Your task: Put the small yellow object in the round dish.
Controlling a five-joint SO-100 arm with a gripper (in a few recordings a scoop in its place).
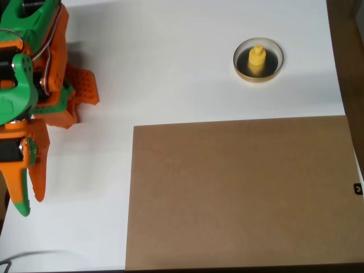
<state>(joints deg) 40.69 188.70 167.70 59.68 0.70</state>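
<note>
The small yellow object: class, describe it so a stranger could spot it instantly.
In the overhead view, look past the big brown board to the white table's upper right, where a round dish sits. The small yellow object stands inside it, bright against the dark interior, knob on top.

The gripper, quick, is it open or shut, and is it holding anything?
Gripper: holds nothing; it is partly open. The small yellow object sits in the round dish, far from it.
</note>
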